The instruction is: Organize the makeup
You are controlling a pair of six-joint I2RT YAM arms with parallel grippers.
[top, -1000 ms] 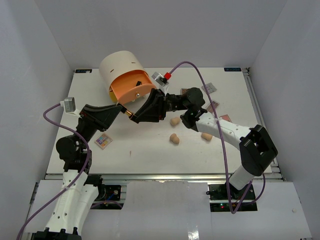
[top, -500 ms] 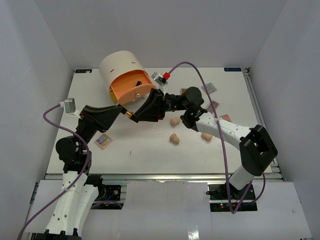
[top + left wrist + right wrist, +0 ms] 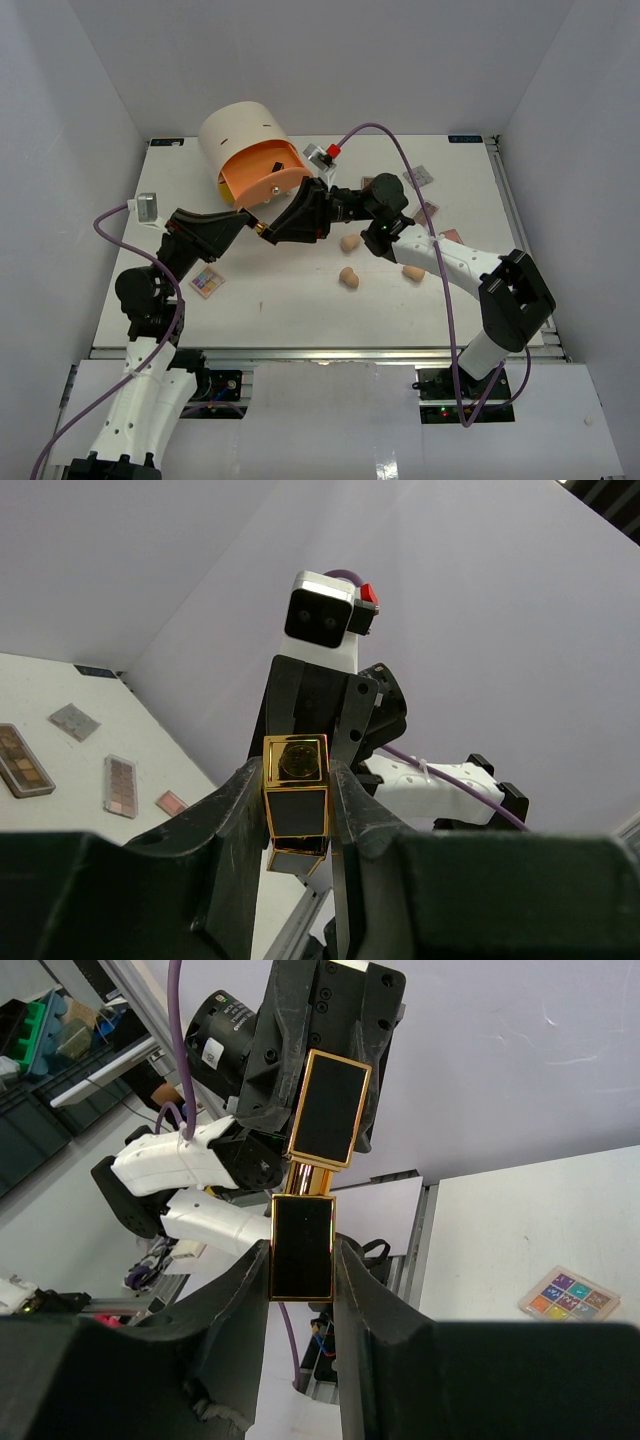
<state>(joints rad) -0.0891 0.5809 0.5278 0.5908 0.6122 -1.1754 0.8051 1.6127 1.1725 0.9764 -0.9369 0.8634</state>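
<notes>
A small dark tube-like compact with gold edges point(image 3: 263, 230) hangs above the table's left middle, held at both ends. My left gripper point(image 3: 255, 226) is shut on one end of it point(image 3: 296, 798). My right gripper point(image 3: 276, 231) is shut on the other end point(image 3: 302, 1245). A gold neck joins the two dark halves, seen in the right wrist view. Three tan egg-shaped sponges point(image 3: 350, 243) point(image 3: 348, 278) point(image 3: 413, 272) lie on the table below the right arm. Flat palettes lie at the back right: a grey one point(image 3: 419, 177) and a pink one point(image 3: 430, 212).
The round cream drawer unit point(image 3: 240, 128) stands at the back left with its orange front point(image 3: 268, 180) open toward the grippers. A multicoloured palette point(image 3: 207, 282) lies by the left arm. The left wrist view shows a brown palette point(image 3: 22, 760) and three more palettes point(image 3: 120, 783) on the table.
</notes>
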